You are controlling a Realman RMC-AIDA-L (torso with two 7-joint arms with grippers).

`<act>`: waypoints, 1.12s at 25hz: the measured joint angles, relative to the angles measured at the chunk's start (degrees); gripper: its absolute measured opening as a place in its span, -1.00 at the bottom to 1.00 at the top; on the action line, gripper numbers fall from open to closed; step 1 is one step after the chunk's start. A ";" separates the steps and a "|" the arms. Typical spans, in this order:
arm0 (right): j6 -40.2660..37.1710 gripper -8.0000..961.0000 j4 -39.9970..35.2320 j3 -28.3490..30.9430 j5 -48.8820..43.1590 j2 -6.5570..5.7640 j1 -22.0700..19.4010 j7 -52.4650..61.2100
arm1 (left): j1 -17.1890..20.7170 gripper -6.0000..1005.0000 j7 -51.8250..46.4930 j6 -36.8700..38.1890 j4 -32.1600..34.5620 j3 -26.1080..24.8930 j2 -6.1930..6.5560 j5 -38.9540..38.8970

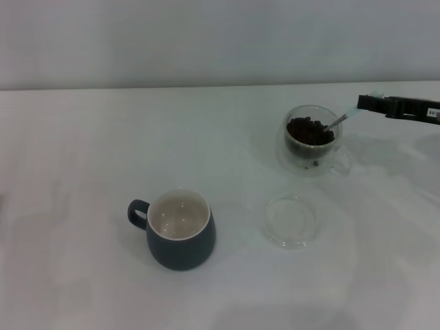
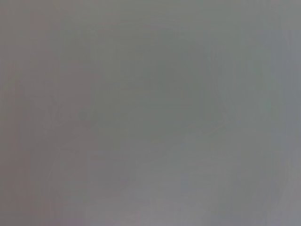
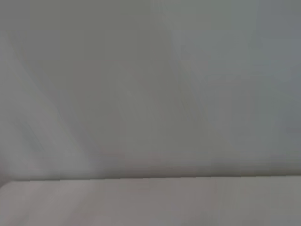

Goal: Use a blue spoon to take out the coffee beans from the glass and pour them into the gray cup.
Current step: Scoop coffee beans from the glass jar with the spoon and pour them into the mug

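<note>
Coffee beans (image 1: 310,130) sit heaped in the glass (image 1: 311,141) at the far right of the white surface (image 1: 82,151); the glass stands upright, its handle turned toward the near right. Blue spoon (image 1: 342,120) slants down into the glass from the right, metal end among the beans, pale handle rising to the right hand (image 1: 368,103); that hand comes in from the right edge w/ its fingers closed on the spoon handle, just above and beside the glass rim. Gray cup (image 1: 179,230) stands upright near centre-left, well apart from the glass, handle to its left, white inside showing no beans. Clear saucer (image 1: 292,220) lies flat between the two, nearer the glass. Left hand not seen anywhere; both wrist views show only blank grey.
</note>
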 joint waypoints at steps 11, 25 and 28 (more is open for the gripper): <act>-1.02 -0.61 3.97 5.67 0.15 -0.28 0.46 4.48 | 0.43 0.57 0.00 0.00 0.18 0.00 -0.09 0.00; -1.67 -0.61 9.32 7.12 4.67 -1.22 0.61 8.02 | 0.27 0.57 0.00 0.17 0.18 0.00 -0.09 0.00; -1.25 -0.60 9.92 7.53 4.71 -1.28 0.70 8.23 | 0.26 0.57 0.00 0.26 0.17 0.00 -0.09 0.01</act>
